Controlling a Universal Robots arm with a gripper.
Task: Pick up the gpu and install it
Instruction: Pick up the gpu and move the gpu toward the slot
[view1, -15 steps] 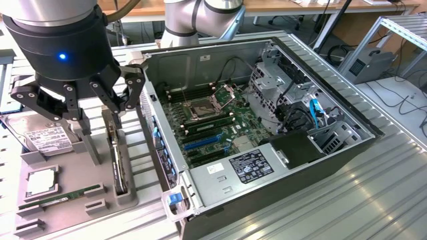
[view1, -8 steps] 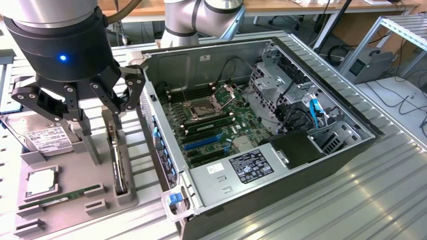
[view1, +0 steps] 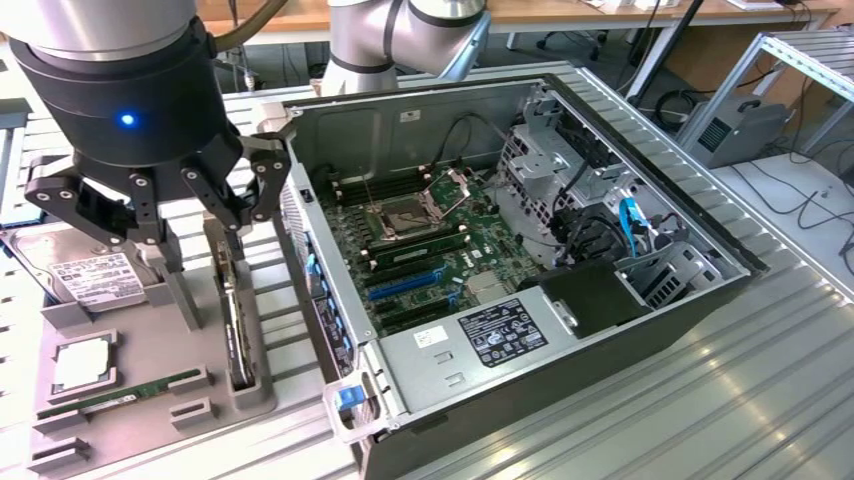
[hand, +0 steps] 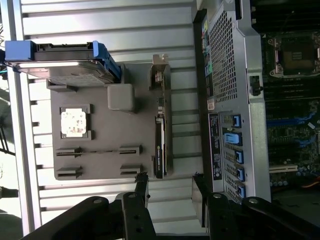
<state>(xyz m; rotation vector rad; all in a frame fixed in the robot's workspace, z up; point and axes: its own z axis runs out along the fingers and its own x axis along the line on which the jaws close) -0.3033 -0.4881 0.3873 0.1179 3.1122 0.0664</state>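
Note:
The gpu (view1: 239, 325) is a long dark card standing on edge in a slot of the grey holder tray (view1: 147, 350), beside the open computer case (view1: 534, 330). The wrist view looks down on the gpu (hand: 160, 147), with its silvery bracket at the far end. My gripper (view1: 190, 238) hangs above the tray, over the card's end away from the bracket, without touching it. Its jaws are open with nothing between them. In the wrist view the gripper (hand: 170, 192) frames the card's near end between its two black fingers (hand: 141, 186).
On the tray also lie a labelled hard drive (view1: 87, 275), a CPU (view1: 83, 365) and a green RAM stick (view1: 120, 395). The case wall (view1: 314, 270) rises right beside the gpu. Inside are the motherboard (view1: 427, 225) and its blue slots (view1: 400, 285).

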